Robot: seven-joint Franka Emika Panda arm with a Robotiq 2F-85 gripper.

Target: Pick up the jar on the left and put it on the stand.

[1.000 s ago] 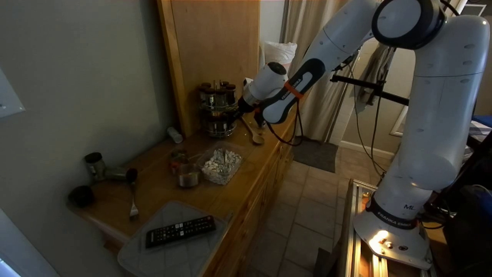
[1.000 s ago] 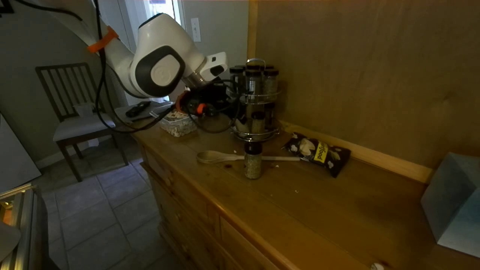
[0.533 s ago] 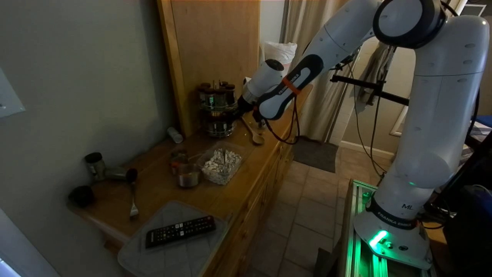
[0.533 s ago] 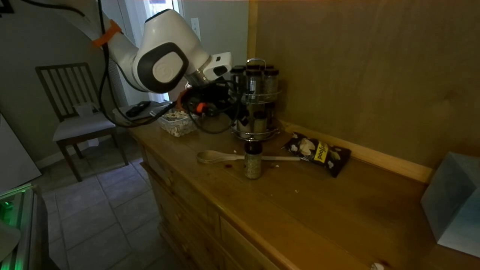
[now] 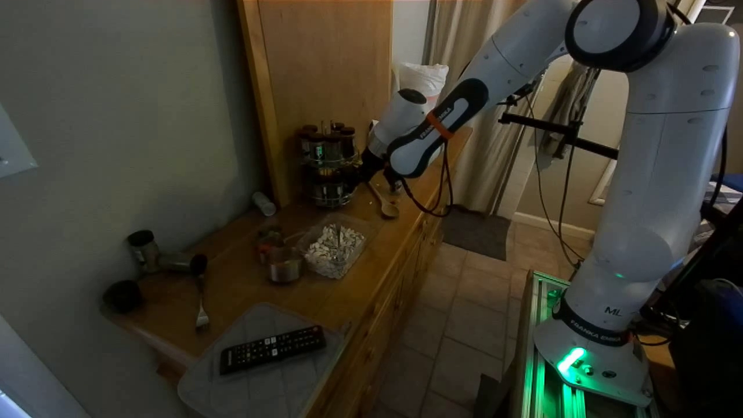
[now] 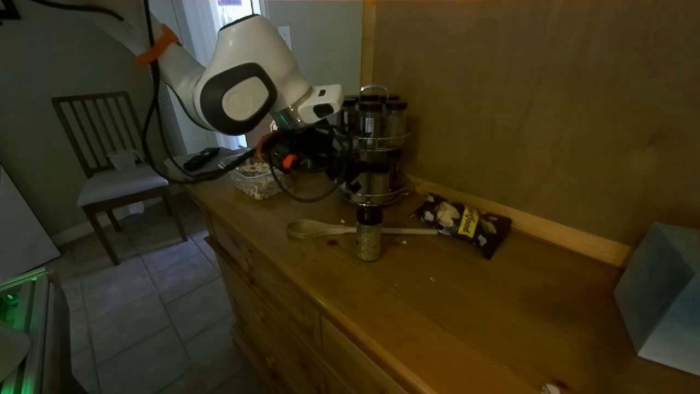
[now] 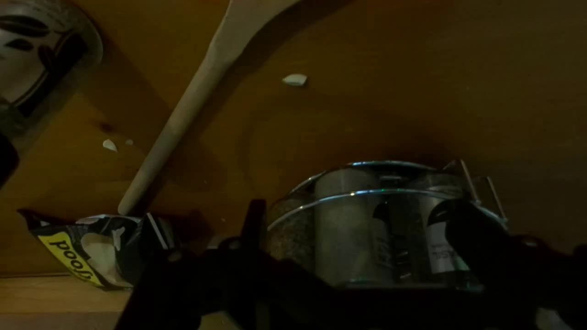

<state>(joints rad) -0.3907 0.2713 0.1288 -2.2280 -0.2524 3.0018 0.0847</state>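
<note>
We find the gripper at the lower tier of the stand, its fingers apart, with jars of that tier visible between them in the wrist view. We cannot establish which jar the task means: in an exterior view a lone jar stands upright at the stand's six o'clock, near the wooden spoon; in an exterior view two further jars sit at eight o'clock.

In an exterior view, black gripper overlaps two-tier metal wire spice rack; contact unclear. Pale wooden spoon lies near rack. Black oblong remote control rests on flat grey round-cornered mat. Clear plastic tub holds whitish flakes.
</note>
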